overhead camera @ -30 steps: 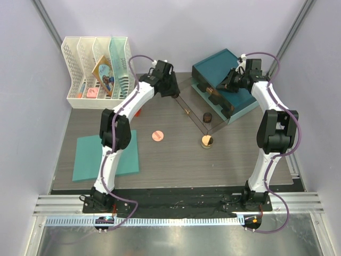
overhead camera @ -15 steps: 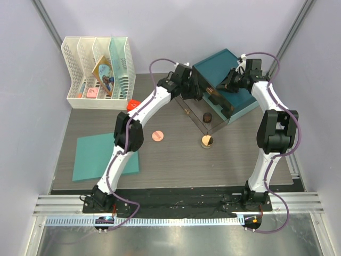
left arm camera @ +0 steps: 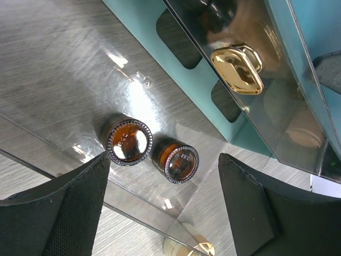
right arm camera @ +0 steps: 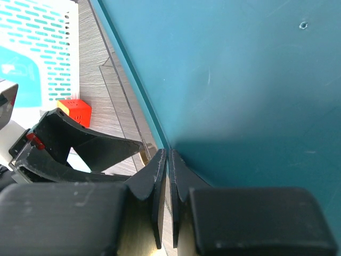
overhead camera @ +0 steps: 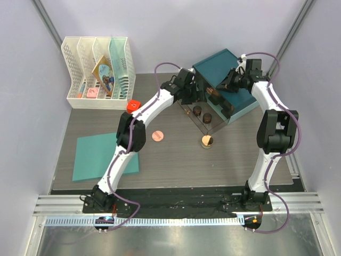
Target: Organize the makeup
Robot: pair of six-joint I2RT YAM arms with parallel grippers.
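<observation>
Top view: left gripper (overhead camera: pixel 193 97) stands spread open above two dark brown round jars (overhead camera: pixel 202 113) just in front of the teal case (overhead camera: pixel 218 66), in its pulled-out clear drawer (overhead camera: pixel 216 124). The gold-lidded jar (overhead camera: pixel 206 141) and pink compact (overhead camera: pixel 157 135) lie farther out from the case.
Left wrist: the jars sit side by side, with glossy amber tops and beaded rims.
Right wrist: right gripper (right arm camera: pixel 166 160) is pinched onto the case's edge.

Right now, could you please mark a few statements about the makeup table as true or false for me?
1. The left gripper hangs open over two dark brown jars. True.
2. The pink compact lies on the teal mat. False: it lies on the bare table, right of the mat.
3. The gold-lidded jar stands apart from the brown jars. True.
4. The red cube sits inside the white rack. False: it sits on the table beside the rack.
</observation>
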